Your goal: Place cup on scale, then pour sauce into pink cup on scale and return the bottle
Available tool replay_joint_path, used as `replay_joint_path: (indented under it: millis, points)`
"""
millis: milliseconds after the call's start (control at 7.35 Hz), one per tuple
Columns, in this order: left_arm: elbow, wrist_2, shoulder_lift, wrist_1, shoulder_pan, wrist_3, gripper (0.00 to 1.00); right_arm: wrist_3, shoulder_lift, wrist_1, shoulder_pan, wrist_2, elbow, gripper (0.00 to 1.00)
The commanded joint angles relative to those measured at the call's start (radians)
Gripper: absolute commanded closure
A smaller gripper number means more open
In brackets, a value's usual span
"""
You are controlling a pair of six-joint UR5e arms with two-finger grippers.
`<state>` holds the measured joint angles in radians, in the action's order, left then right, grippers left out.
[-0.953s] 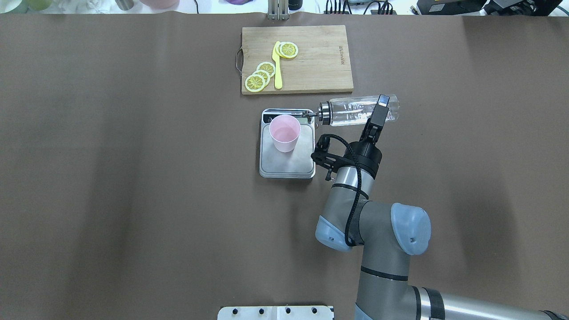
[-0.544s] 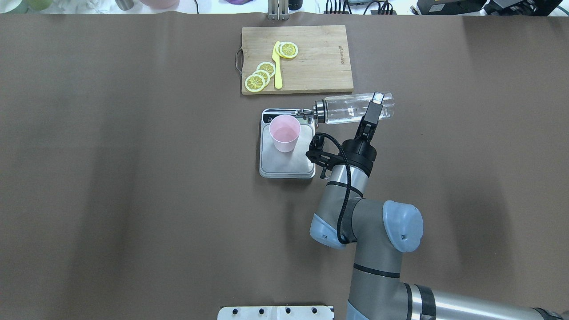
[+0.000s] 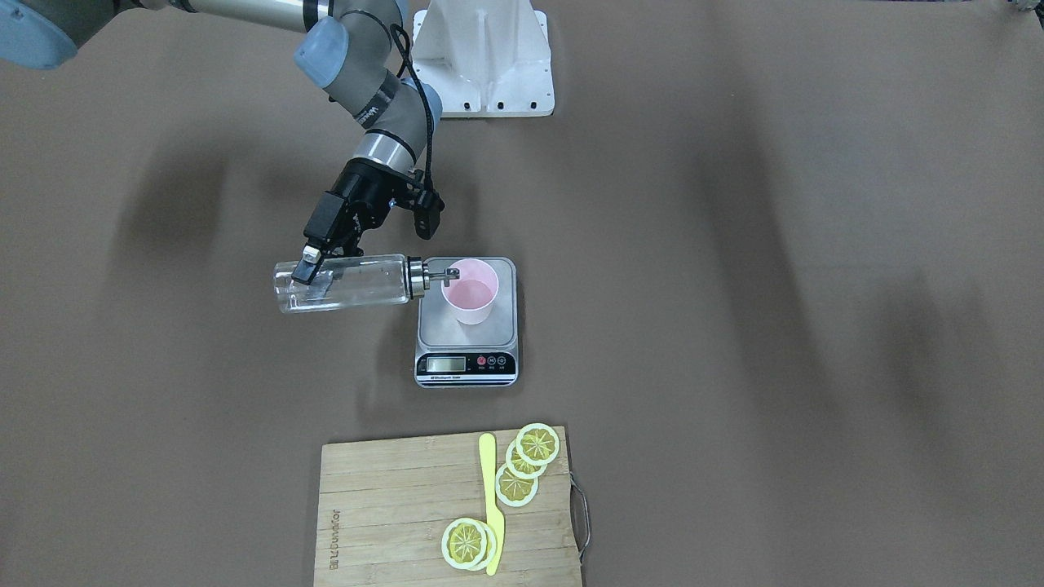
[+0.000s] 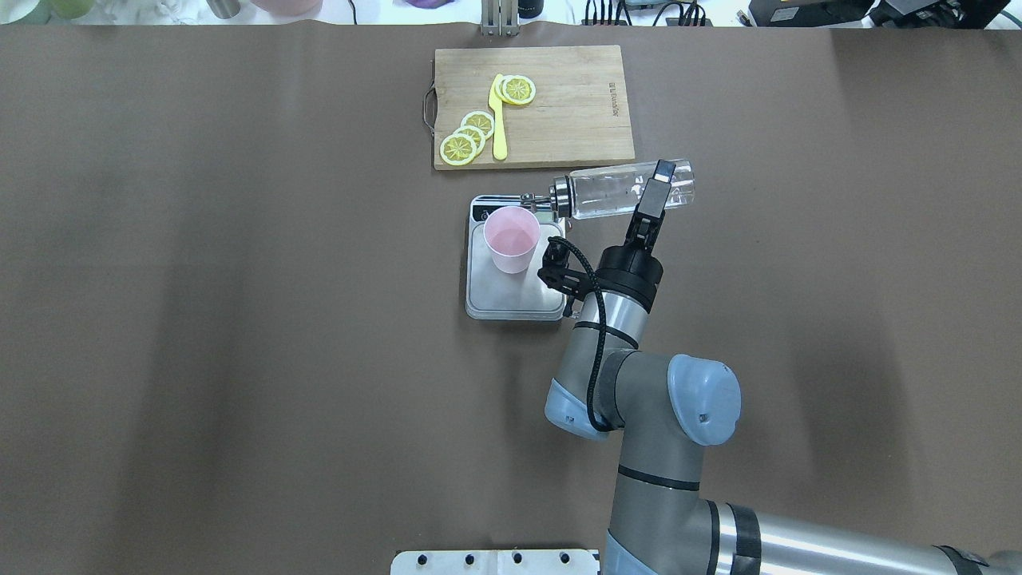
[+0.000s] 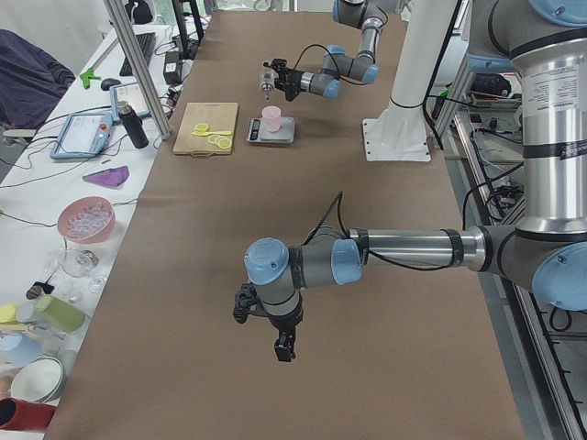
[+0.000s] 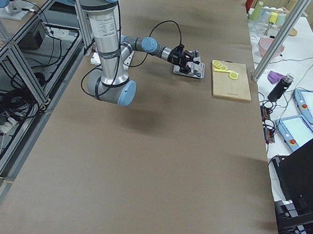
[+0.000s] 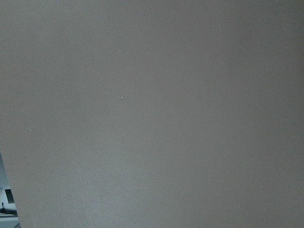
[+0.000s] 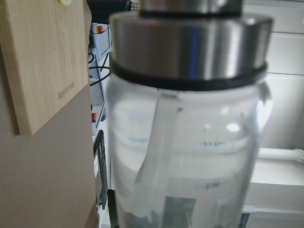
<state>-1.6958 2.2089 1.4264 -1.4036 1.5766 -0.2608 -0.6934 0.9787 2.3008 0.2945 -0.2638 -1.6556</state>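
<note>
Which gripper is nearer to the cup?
Right. The right gripper holds the bottle just beside the cup, spout near its rim; the left gripper hangs far away, toward the table's other end.

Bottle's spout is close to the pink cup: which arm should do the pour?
Right. The right gripper grips the bottle, held nearly level, its spout by the rim of the cup on the scale. The left gripper hangs over the table, far from both.
</note>
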Motion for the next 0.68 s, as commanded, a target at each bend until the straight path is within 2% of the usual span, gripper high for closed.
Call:
replay_joint_path:
  millis: [0, 272, 544]
  points:
    - [0.002, 0.002, -0.001, 0.0, 0.0, 0.0, 0.02, 0.0, -0.005, 0.017, 0.011, 0.006, 0.004, 1.0]
    - [0.013, 0.049, -0.001, 0.0, 0.0, 0.0, 0.02, 0.0, -0.005, 0.026, 0.018, 0.021, 0.004, 1.0]
    - [0.018, 0.051, -0.001, -0.001, 0.0, 0.0, 0.02, 0.0, -0.006, 0.052, 0.02, 0.023, 0.004, 1.0]
